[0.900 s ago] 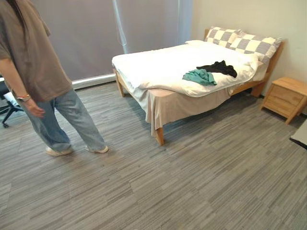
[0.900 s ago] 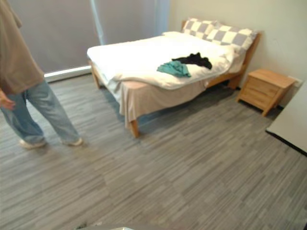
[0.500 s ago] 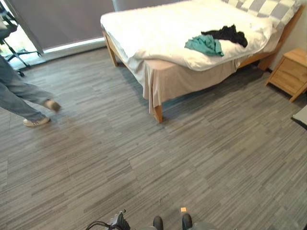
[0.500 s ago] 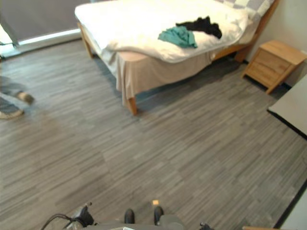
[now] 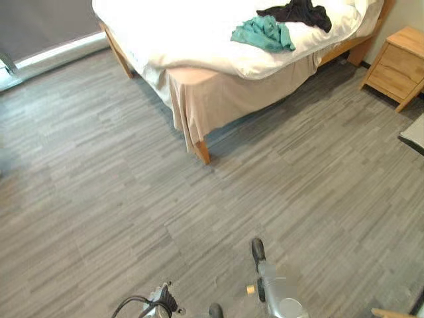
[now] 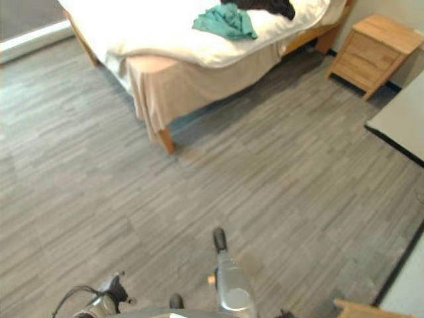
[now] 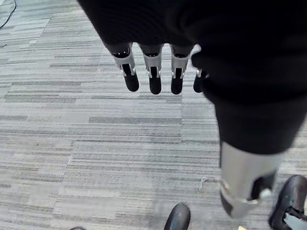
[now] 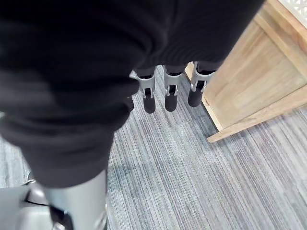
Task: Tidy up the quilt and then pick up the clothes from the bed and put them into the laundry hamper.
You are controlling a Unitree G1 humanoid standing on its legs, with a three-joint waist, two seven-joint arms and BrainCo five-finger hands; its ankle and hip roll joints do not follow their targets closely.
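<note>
The bed's white quilt [image 5: 179, 33] lies rumpled, its near edge hanging over a beige sheet [image 5: 218, 99] at the bed's corner. A teal garment [image 5: 264, 33] lies on the quilt near that edge, and a black garment [image 5: 298, 12] sits just behind it to the right. My left hand [image 7: 151, 72] hangs over the grey floor with straight fingers and holds nothing. My right hand [image 8: 168, 91] also hangs with straight fingers, empty, beside a light wooden piece of furniture [image 8: 254, 81]. Both hands are far from the bed.
A wooden nightstand [image 5: 397, 59] stands right of the bed. A grey-topped table edge [image 6: 401, 119] juts in at the right. The bed's wooden leg [image 5: 202, 151] stands at the near corner. Grey striped floor [image 5: 99, 185] stretches between me and the bed.
The camera has tilted down and come nearer the bed. The person who walked at the left has gone out of the picture. The clothes lie as before.
</note>
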